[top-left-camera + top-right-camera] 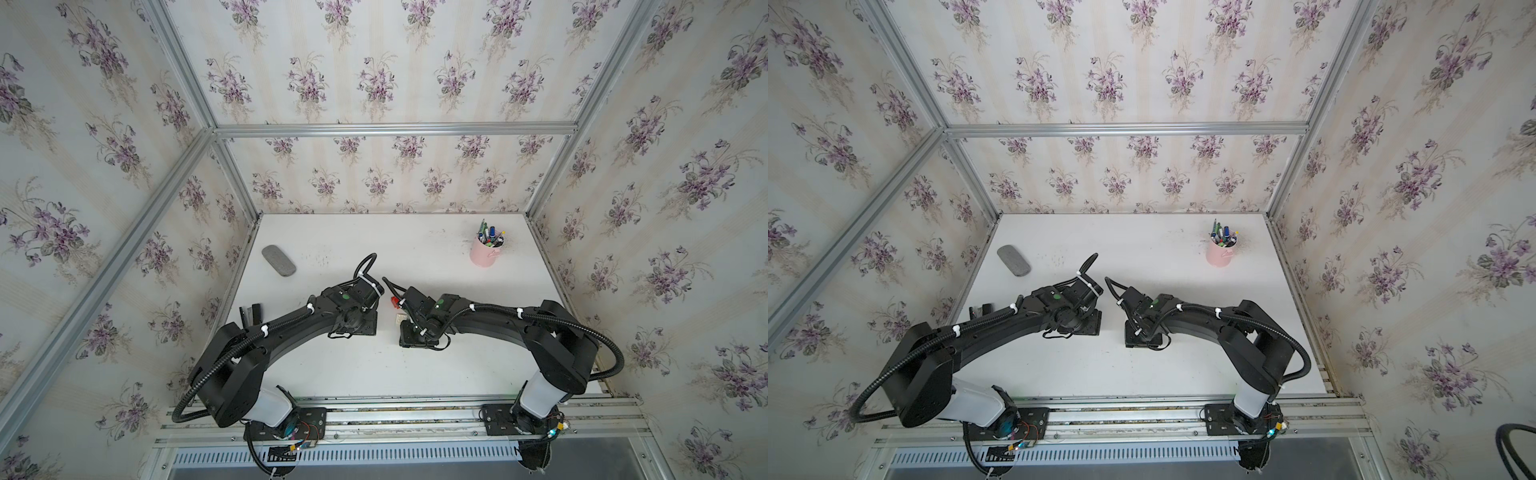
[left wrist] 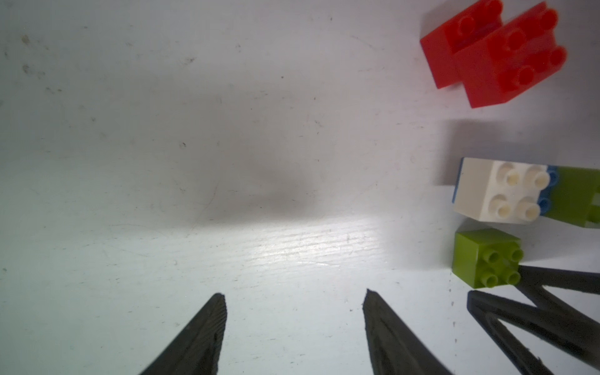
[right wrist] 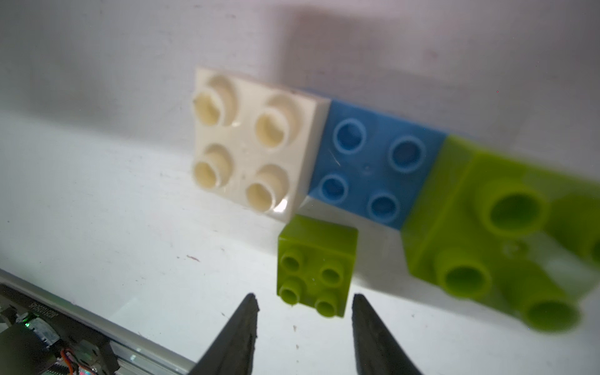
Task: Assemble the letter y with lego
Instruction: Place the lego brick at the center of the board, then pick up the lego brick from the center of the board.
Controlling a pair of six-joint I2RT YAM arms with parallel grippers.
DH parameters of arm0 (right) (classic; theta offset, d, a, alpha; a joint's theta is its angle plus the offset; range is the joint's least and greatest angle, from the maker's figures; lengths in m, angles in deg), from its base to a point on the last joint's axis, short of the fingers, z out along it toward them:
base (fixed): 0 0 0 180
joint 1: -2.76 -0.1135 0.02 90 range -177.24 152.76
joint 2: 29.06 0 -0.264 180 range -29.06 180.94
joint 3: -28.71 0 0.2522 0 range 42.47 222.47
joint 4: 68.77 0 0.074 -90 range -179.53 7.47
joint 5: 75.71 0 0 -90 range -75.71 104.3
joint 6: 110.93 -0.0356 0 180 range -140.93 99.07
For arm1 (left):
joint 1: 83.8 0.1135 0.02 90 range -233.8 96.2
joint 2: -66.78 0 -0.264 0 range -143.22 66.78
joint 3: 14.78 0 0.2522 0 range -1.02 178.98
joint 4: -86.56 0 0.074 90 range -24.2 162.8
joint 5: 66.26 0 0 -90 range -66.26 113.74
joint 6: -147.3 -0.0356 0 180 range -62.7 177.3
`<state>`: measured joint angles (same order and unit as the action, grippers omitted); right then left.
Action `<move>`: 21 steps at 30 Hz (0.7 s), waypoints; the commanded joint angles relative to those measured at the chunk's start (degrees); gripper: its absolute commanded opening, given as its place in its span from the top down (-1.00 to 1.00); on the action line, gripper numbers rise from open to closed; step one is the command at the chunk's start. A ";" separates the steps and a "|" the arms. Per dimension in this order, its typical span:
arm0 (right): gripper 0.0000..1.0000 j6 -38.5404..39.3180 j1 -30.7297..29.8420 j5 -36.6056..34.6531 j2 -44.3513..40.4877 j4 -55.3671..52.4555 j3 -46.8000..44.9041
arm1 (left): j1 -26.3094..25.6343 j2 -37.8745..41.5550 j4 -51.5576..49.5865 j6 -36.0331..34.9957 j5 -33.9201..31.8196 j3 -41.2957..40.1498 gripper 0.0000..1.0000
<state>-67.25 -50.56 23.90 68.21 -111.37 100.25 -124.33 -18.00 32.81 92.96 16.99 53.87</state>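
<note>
R gripper (image 3: pixel 304 297) jaws parted, empty; small lime-green square plastic brick (image 3: pixel 316 266) just ahead of tips, studs up, beside long blue plastic brick (image 3: pixel 373 162), whose long axis runs across jaws. L gripper (image 2: pixel 294 293) jaws likewise parted, empty.

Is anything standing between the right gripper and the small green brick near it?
Nothing visible does. The right gripper is open just before the small green brick, with only bare table between. The joined white, blue and green bricks lie beyond it, not in the way.
</note>
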 commanded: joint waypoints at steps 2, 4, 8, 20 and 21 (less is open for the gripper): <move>0.06 1.68 -0.49 2.36 0.00 1.95 0.87 | 0.09 -0.27 -0.04 1.15 -0.13 0.13 -0.37; 0.07 2.11 -0.71 2.95 0.20 2.03 1.24 | 0.04 -0.24 -0.01 1.10 -0.12 0.12 -0.37; 0.07 3.05 -0.90 2.02 -0.22 0.94 1.82 | 0.05 -0.31 0.05 1.17 -0.30 0.13 -0.37; -0.17 17.72 4.46 -8.41 -6.88 -8.56 8.18 | 0.11 1.11 0.11 0.27 -0.30 0.26 -0.38; -0.20 19.08 5.36 -8.29 -6.94 -8.44 8.22 | 0.10 1.32 0.25 0.24 -0.21 0.13 -0.38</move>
<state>-54.12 -46.69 18.24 61.89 -117.56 107.98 -124.31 -17.28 33.00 93.33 17.04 53.98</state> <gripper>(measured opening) 0.595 0.693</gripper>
